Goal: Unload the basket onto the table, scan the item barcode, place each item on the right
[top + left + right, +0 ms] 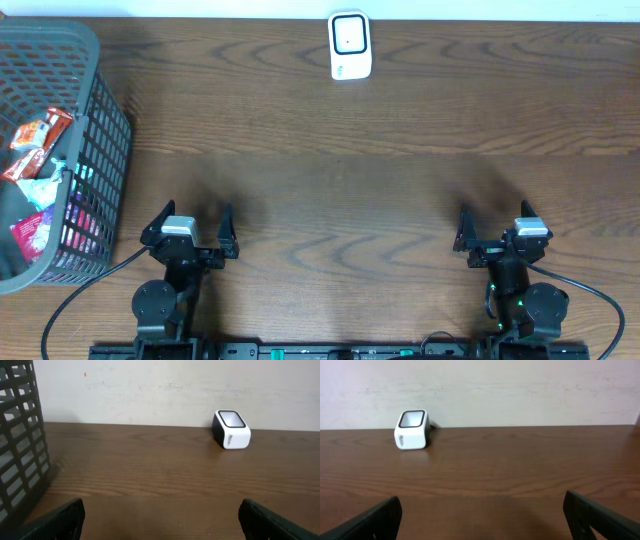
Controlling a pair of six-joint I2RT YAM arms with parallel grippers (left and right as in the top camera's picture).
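Snack packets [35,140] lie piled in the dark mesh basket [100,170], which I see at the left edge of the wooden table [330,190]. On the far side, near the middle and well apart from the basket, stands the white scanner [350,45], its window facing up. Close to me, the left gripper [195,215] is released, jaws spread wide and holding nothing. The right gripper [495,222] is just as wide and empty.

Dark mesh basket [100,170], upright, plastic. Wood-grain table [330,180] under the basket, spreading to its right. Pale scuffed wall [150,385] beyond the basket; a tiny red speck on it, possibly paint.
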